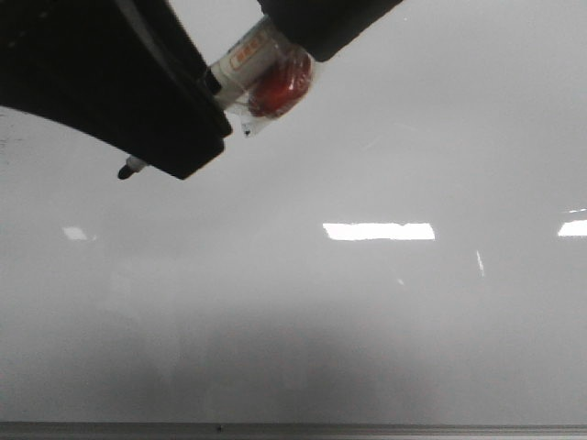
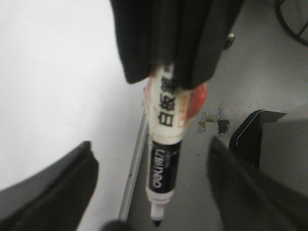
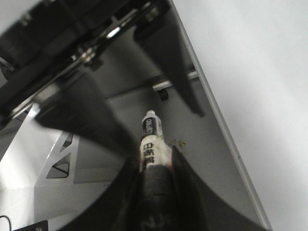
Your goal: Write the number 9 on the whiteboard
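The whiteboard (image 1: 367,321) fills the front view, glossy pale grey with bright reflections. I see no number 9 on it. My right gripper (image 1: 316,27) (image 3: 154,159) is shut on a white-and-black marker (image 1: 243,60) with red wrapping (image 1: 280,87) at the grip. The uncapped tip (image 1: 124,171) pokes out beyond the left arm. My left gripper (image 2: 150,147) (image 1: 174,128) is open. Its fingers stand wide apart on either side of the marker (image 2: 163,144) without touching it. In the left wrist view the marker tip (image 2: 156,222) hangs over the grey surface beside the board's frame (image 2: 137,159).
The board's thin grey bottom frame (image 1: 367,428) runs along the near edge. A black box-like object (image 2: 250,134) and a dark cable loop (image 2: 293,19) lie on the grey surface beside the board. A white bracket (image 3: 57,159) shows in the right wrist view.
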Controlling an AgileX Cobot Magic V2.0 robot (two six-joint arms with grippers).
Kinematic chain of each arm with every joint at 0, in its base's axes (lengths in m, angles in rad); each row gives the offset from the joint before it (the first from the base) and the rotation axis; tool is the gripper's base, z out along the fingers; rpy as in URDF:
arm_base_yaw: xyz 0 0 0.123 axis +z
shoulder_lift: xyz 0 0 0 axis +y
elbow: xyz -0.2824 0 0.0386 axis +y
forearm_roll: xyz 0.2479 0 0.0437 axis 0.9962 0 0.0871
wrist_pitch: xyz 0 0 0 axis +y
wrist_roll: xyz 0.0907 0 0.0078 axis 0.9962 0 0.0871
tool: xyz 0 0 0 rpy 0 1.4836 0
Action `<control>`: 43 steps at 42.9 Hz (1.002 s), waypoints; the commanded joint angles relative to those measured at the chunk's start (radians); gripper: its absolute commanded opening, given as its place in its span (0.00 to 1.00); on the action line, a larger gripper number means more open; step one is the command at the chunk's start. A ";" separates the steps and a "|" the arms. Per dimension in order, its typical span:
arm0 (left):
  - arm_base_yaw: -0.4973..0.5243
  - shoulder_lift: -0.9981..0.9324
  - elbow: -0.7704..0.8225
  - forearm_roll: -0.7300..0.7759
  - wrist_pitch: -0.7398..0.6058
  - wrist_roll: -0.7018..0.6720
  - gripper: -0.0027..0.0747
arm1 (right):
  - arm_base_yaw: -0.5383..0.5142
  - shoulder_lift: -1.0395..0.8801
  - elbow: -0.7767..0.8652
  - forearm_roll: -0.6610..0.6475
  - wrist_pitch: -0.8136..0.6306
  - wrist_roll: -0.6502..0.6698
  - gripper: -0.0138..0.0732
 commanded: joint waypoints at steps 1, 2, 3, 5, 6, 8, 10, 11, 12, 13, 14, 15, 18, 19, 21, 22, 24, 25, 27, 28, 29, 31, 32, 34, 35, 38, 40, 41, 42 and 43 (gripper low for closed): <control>-0.006 -0.033 -0.032 -0.032 -0.080 -0.038 0.93 | -0.029 -0.025 -0.030 0.056 -0.048 -0.010 0.08; -0.006 -0.037 -0.032 -0.031 -0.086 -0.047 0.94 | -0.038 -0.029 -0.027 0.056 -0.052 -0.010 0.08; -0.006 -0.045 -0.032 -0.031 -0.091 -0.061 0.94 | -0.048 -0.033 -0.023 0.056 -0.056 -0.009 0.08; -0.006 -0.058 -0.031 -0.027 -0.093 -0.083 0.92 | -0.076 -0.044 -0.009 0.055 -0.060 -0.009 0.08; -0.006 -0.068 -0.031 -0.027 -0.093 -0.100 0.90 | -0.089 -0.049 -0.001 0.055 -0.061 -0.009 0.08; -0.006 -0.086 -0.028 -0.021 -0.093 -0.126 0.87 | -0.121 -0.063 0.022 0.054 -0.063 -0.009 0.08; -0.006 -0.111 -0.021 -0.020 -0.097 -0.147 0.82 | -0.148 -0.078 0.045 0.054 -0.068 -0.008 0.08; -0.006 -0.124 -0.013 -0.020 -0.097 -0.151 0.80 | -0.164 -0.087 0.063 0.054 -0.073 -0.008 0.08; -0.006 -0.136 -0.005 -0.020 -0.101 -0.158 0.77 | -0.174 -0.093 0.077 0.054 -0.082 -0.008 0.08; -0.006 -0.153 0.003 -0.020 -0.105 -0.167 0.72 | -0.184 -0.104 0.092 0.054 -0.100 -0.008 0.08; -0.006 -0.165 0.017 -0.020 -0.108 -0.169 0.68 | -0.195 -0.117 0.112 0.054 -0.117 -0.008 0.08; -0.006 -0.188 0.033 -0.020 -0.114 -0.175 0.60 | -0.203 -0.126 0.128 0.054 -0.144 -0.008 0.08; -0.006 -0.235 0.084 -0.030 -0.126 -0.183 0.42 | -0.222 -0.159 0.181 0.056 -0.224 -0.008 0.08; -0.006 -0.250 0.105 -0.033 -0.129 -0.186 0.36 | -0.223 -0.167 0.200 0.058 -0.256 -0.008 0.08; -0.006 -0.290 0.151 -0.051 -0.138 -0.191 0.20 | -0.224 -0.185 0.227 0.069 -0.306 -0.008 0.08; -0.006 -0.311 0.175 -0.068 -0.146 -0.191 0.12 | -0.224 -0.191 0.243 0.076 -0.325 -0.008 0.08; -0.006 -0.345 0.217 -0.092 -0.164 -0.191 0.01 | -0.224 -0.197 0.260 0.088 -0.345 -0.008 0.08; -0.006 -0.365 0.240 -0.103 -0.179 -0.191 0.01 | -0.224 -0.198 0.265 0.089 -0.351 -0.008 0.08; -0.006 -0.403 0.280 -0.129 -0.204 -0.191 0.01 | -0.224 -0.197 0.275 0.090 -0.356 -0.008 0.08; -0.006 -0.425 0.295 -0.140 -0.217 -0.191 0.01 | -0.224 -0.196 0.277 0.090 -0.358 -0.008 0.08; -0.006 -0.441 0.315 -0.151 -0.226 -0.191 0.01 | -0.224 -0.196 0.277 0.090 -0.359 -0.008 0.08; -0.006 -0.475 0.345 -0.159 -0.235 -0.191 0.01 | -0.224 -0.195 0.277 0.090 -0.357 -0.008 0.08; -0.006 -0.492 0.357 -0.159 -0.236 -0.191 0.01 | -0.224 -0.195 0.277 0.090 -0.357 -0.008 0.08; -0.006 -0.512 0.371 -0.159 -0.236 -0.191 0.01 | -0.224 -0.195 0.277 0.093 -0.359 -0.008 0.08; -0.006 -0.523 0.378 -0.159 -0.236 -0.191 0.01 | -0.224 -0.195 0.277 0.097 -0.367 -0.008 0.08; -0.006 -0.535 0.384 -0.159 -0.236 -0.191 0.01 | -0.224 -0.193 0.277 0.127 -0.400 -0.008 0.08; -0.006 -0.535 0.384 -0.159 -0.236 -0.191 0.01 | -0.224 -0.189 0.270 0.140 -0.443 -0.008 0.08; -0.006 -0.535 0.384 -0.159 -0.237 -0.191 0.01 | -0.224 -0.185 0.262 0.140 -0.462 -0.008 0.08; -0.006 -0.535 0.384 -0.159 -0.237 -0.191 0.01 | -0.224 -0.179 0.254 0.141 -0.475 -0.008 0.08; -0.006 -0.535 0.384 -0.159 -0.237 -0.191 0.01 | -0.224 -0.172 0.241 0.141 -0.490 -0.008 0.08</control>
